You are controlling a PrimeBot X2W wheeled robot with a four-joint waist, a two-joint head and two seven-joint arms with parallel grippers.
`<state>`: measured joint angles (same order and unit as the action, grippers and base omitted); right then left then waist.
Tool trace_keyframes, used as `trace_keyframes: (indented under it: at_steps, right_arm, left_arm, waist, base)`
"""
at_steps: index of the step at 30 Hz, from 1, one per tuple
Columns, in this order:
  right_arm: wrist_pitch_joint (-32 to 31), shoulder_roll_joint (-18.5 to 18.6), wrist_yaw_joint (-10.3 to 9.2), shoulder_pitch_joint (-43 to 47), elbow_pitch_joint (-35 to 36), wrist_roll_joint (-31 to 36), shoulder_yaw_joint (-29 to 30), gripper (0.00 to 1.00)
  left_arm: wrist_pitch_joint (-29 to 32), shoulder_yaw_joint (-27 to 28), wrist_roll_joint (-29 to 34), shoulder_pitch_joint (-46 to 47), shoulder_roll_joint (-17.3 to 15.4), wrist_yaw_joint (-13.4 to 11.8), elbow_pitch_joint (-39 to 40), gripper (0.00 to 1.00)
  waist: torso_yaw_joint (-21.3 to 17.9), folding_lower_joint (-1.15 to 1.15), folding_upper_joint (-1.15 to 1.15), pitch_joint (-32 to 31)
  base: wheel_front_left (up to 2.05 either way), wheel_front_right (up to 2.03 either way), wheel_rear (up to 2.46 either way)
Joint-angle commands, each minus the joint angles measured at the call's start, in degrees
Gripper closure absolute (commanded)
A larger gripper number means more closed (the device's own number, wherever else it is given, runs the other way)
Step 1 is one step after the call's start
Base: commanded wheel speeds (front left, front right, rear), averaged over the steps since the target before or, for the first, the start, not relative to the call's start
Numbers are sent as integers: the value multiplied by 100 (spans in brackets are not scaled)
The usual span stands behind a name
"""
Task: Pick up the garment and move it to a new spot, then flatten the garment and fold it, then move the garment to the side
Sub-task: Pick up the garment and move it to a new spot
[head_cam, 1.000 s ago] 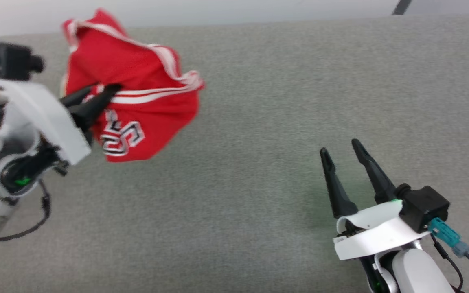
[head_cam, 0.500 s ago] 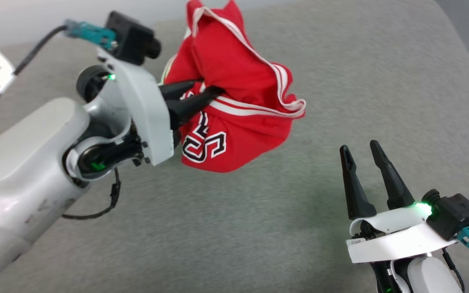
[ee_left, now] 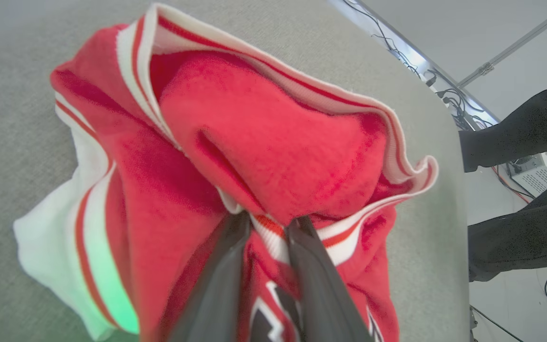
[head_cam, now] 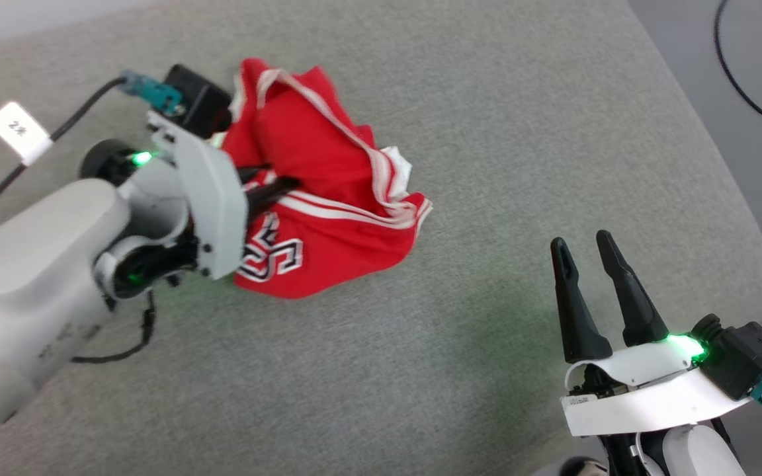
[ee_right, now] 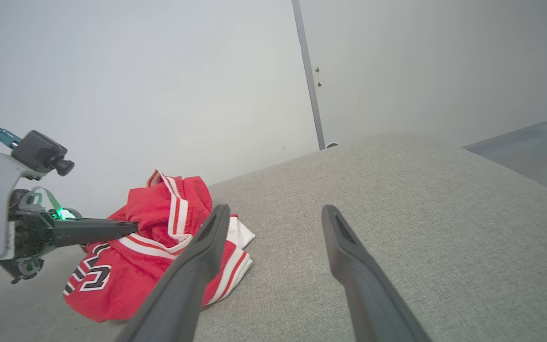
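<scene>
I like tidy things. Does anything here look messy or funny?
Yes: the red jersey shirt with white striped trim sits crumpled in a heap on the grey fabric surface, not flat. The left tool is pinching a bunched fold of it.

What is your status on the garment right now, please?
Left gripper shut on the garment. Garment bunched, lying on the grey surface. Right gripper open, apart from it. No obstruction seen.

The garment [head_cam: 341, 248] is red with white-and-red striped trim and black, white-outlined lettering; the tabletop [head_cam: 487, 132] is a flecked light grey.
</scene>
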<state>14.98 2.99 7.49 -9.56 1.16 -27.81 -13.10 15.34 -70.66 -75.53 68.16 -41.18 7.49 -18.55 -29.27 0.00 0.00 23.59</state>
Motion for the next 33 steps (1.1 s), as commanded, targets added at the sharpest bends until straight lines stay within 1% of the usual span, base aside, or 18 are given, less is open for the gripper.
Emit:
trace_keyframes:
  at_steps: [1,7,12,17,18,19,21,24,25,26,29,33]
  right_arm:
    - [28,-14,0,60,42,-42,-25,0]
    - [28,-14,0,76,121,-121,-61,0]
    - [28,-13,0,101,178,-190,-70,0]
    - [28,-13,0,75,182,-197,-45,0]
    - [28,-13,0,63,174,-181,-27,0]
    - [28,-13,0,46,165,-147,-12,0]
    - [29,-13,0,11,146,-86,23,0]
    - [29,-13,0,-40,91,1,93,0]
    - [28,-12,0,-62,68,45,95,0]
    - [29,-12,1,-58,40,96,139,0]
    - [28,-9,0,-116,-81,271,182,0]
    - [29,-7,0,-206,-254,573,254,0]
  left_arm:
    - [69,-60,0,-15,-75,-1,-147,100]
    - [645,-290,363,-120,-256,-14,-620,100]
    - [1057,-373,691,-318,-223,-47,-870,100]
    - [1046,-429,931,-615,-223,-49,-871,100]
    - [995,-435,897,-640,-230,-49,-892,97]
    - [919,-435,852,-643,-229,-49,-915,92]
    - [810,-434,786,-624,-205,-49,-908,88]
    - [532,-401,670,-479,-112,-48,-826,39]
    - [400,-380,582,-399,-74,-45,-783,12]
    - [288,-361,529,-326,1,-37,-726,0]
    - [-128,-301,344,-102,102,-22,-571,0]
    - [-747,-206,-66,43,235,-5,-310,0]
  waist:
    - [-246,0,0,201]
    - [-354,0,0,289]
    - [-403,0,0,387]
    - [-411,0,0,434]
    - [-396,0,0,432]
    - [-371,0,0,423]
    - [-297,0,0,383]
    - [-122,0,0,279]
    - [-52,0,0,244]
    - [53,0,0,188]
    - [349,0,0,35]
    - [806,0,0,-206]
  base:
    - [0,0,0]
    - [0,0,0]
    - [0,0,0]
    - [0,0,0]
    - [0,0,0]
    - [0,0,0]
    - [0,0,0]
    - [0,0,0]
    - [0,0,0]
    - [0,0,0]
    - [0,0,0]
    - [0,0,0]
